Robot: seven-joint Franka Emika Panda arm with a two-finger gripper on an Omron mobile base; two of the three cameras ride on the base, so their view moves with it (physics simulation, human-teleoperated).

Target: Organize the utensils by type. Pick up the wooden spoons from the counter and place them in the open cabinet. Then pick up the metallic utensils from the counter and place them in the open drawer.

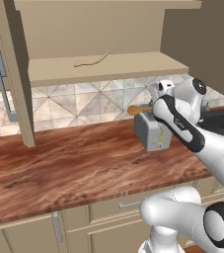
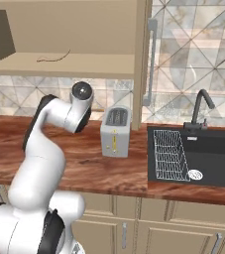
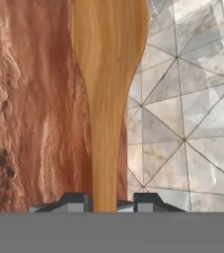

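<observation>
We hold the wooden spoon (image 3: 106, 99) by its handle, the gripper (image 3: 106, 202) clamped on it with a dark fingertip at each side, the bowl pointing away over the seam where the counter (image 1: 74, 168) meets the tiled wall (image 3: 182, 123). From the left base camera the spoon's tan tip pokes out just behind the toaster (image 1: 152, 132), lifted off the counter. The open cabinet (image 1: 108, 66) waits above and to the left, its shelf bare but for a thin squiggle (we cannot tell what it is). To do this well, we judge, we should rise clear of the toaster, swing left, and enter the shelf level, keeping the spoon below the cabinet's top edge before letting go.
</observation>
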